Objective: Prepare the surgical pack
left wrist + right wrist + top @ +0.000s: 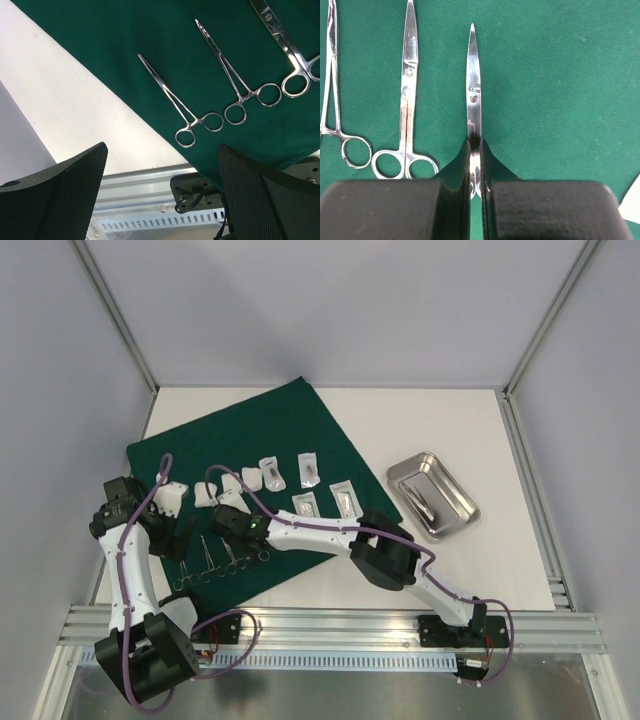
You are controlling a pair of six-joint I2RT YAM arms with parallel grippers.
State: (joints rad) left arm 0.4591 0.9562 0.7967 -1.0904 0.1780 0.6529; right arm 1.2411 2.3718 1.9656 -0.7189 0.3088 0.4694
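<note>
Layout stage, roughly midway by my reckoning. Green cloth (270,430) lies flat and skewed over the table's left half, not yet folded.

- On it: white gauze (170,498) toward its left corner, clear pouches (309,470) in a loose group mid-cloth, and a row of instruments along its near edge.
- Steel tray (454,483) sits off the cloth, toward the table's right edge. One instrument (425,502) is in it, possibly more.

Likely left: settle the scissors, bring the tray over, wrap.

Right arm reaches from its base at the near right, low and long across to the cloth's near edge. Right gripper (476,165) is clamped flat on the shank of a pair of scissors (473,90), tips pointing away, parallel to a second pair (407,100) beside it.

Left arm is folded upright at the table's near left. Left gripper (161,165) is spread wide and holds nothing, above two forceps (175,100) at the cloth's near left edge.
</note>
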